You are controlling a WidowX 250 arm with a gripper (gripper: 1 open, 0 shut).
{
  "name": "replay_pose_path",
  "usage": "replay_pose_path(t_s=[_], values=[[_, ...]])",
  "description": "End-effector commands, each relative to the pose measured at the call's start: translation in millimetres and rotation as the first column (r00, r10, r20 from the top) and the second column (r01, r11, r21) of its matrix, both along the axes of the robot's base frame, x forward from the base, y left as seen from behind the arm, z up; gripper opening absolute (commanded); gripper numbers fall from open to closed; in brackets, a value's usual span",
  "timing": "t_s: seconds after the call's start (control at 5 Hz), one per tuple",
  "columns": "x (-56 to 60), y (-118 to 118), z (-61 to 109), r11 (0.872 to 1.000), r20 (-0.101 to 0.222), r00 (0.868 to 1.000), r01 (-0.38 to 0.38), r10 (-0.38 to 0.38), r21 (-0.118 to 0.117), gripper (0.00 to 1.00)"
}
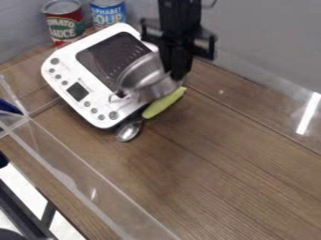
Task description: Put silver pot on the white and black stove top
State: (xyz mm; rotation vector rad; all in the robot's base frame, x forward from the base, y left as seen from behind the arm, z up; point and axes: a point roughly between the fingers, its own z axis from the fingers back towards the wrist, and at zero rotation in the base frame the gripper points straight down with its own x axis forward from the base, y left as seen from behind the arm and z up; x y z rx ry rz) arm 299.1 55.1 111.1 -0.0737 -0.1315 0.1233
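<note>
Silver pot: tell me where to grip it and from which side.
Take the silver pot by its thin rim, from above, one finger inside, one outside, much as the end effector holds it now. Its open top and straight sides suit that.

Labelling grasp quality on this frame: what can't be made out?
Camera view only.
- Where the claw grips the silver pot: blur smears the contact.
- Whether the pot clears the stove top: blur, and the pot's own body hides its underside.
- Stove panel buttons and display: too small to read.
- Top of the back right can: cut off by the upper edge.
</note>
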Motion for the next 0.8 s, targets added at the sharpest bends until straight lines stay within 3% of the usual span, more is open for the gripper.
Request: replay_pose_path(t_s=[0.0, 0.2, 0.6], values=[[8.6, 2, 38.6, 1.000, 0.096, 0.995, 0.021, -0.022, 0.013, 0.00], [2.3, -4, 34.5, 0.998, 0.098, 0.993, 0.063, -0.065, 0.029, 0.00], [-2.9, -23, 43.4, 0.996, 0.068, 0.994, 0.077, -0.080, 0.044, 0.00]])
